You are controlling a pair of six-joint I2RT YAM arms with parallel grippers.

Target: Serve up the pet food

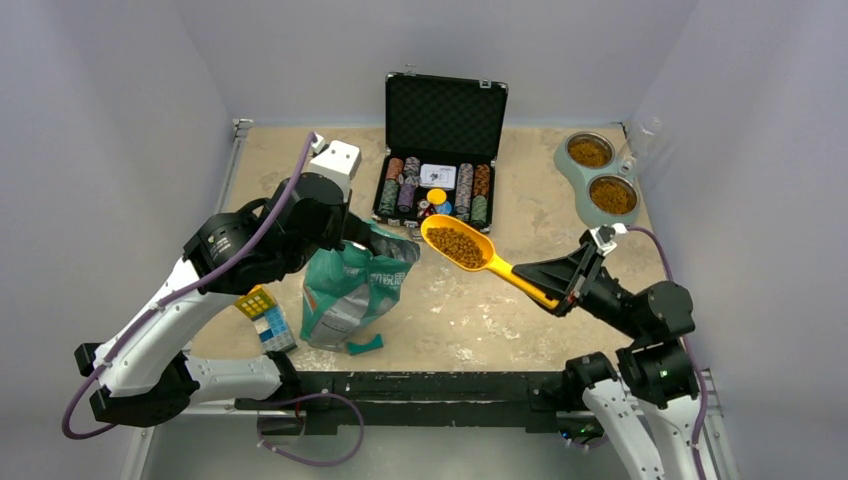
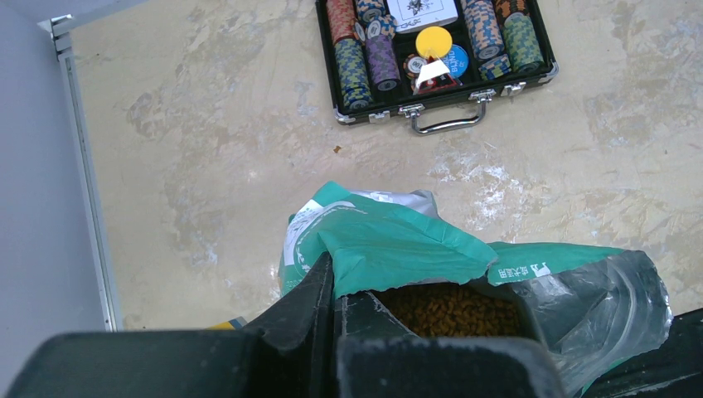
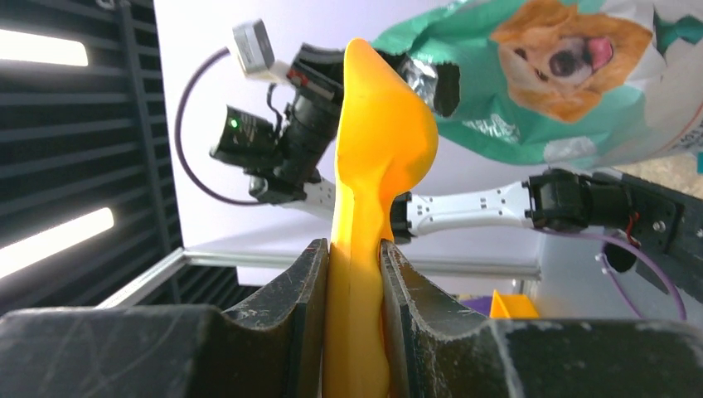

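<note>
A teal-green bag (image 1: 350, 295) stands at the left of the table with its torn top open. My left gripper (image 1: 352, 235) is shut on the bag's rim. In the left wrist view the pet food (image 2: 452, 311) shows as brown kibble inside the bag (image 2: 398, 240), right beside my left gripper (image 2: 334, 286). My right gripper (image 1: 550, 292) is shut on the handle of a yellow scoop (image 1: 480, 256), which hangs over the table's middle heaped with pet food (image 1: 456, 243). From the right wrist the scoop (image 3: 373, 149) shows from below, clamped in my right gripper (image 3: 355, 257).
A grey-green double bowl (image 1: 599, 178) at the back right holds kibble in both cups. An open black case of poker chips (image 1: 440, 150) stands at the back middle. A colourful small box (image 1: 266, 316) and a teal scrap (image 1: 365, 346) lie by the bag.
</note>
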